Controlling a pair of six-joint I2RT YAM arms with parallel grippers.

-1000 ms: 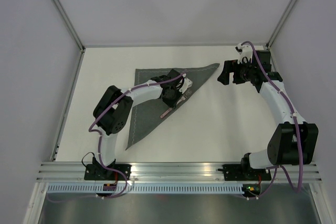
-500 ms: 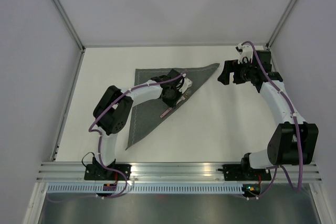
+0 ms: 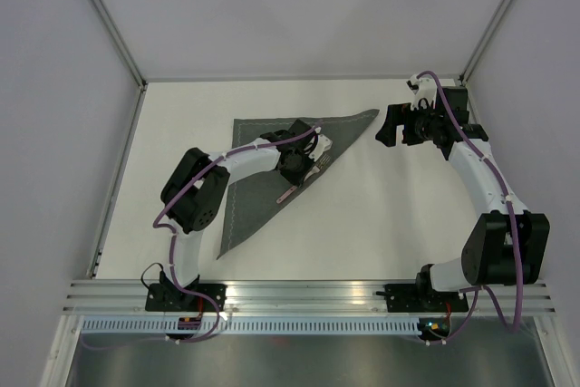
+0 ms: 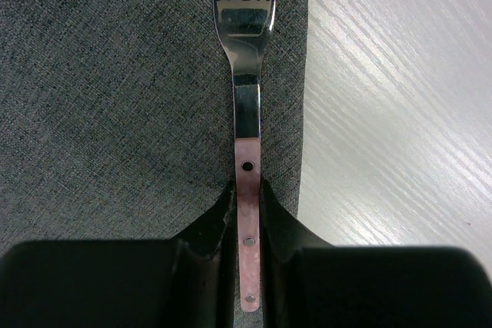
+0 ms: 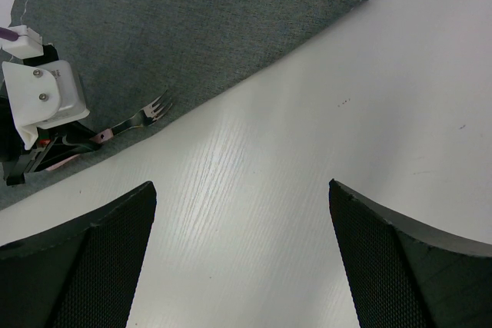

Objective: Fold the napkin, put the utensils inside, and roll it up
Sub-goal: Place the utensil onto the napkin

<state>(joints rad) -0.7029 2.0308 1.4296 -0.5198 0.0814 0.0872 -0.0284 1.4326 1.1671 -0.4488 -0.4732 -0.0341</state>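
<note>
Start at the near edge of the table [image 3: 381, 215], where both arms are bolted. From the left base, your left arm reaches forward and bends toward the middle of the table, over the napkin [image 3: 246, 210].

The napkin is folded into a triangle. One pointed corner lies toward the near left corner of the table. The straight hem with the lighter zigzag stitching runs along the far side, and the long folded edge goes diagonally from near left to far right.

Your left gripper [image 4: 247, 197] is nearly closed, and its two fingers pinch the pinkish handle of a fork [image 4: 247, 74] from both sides. The end of the handle sticks out a little behind the fingers. The fork lies on the cloth, just inside the folded edge and parallel to it, with its tines pointing toward the far right. I cannot tell if the tines touch the cloth or are a little above it.

Farther away, toward the far right corner of the table, is your right gripper [image 3: 391, 129]. Its jaws stand wide apart and there is nothing between them (only bare table shows under it in the wrist view). It is just beside the far right tip of the napkin and does not touch it.
</note>
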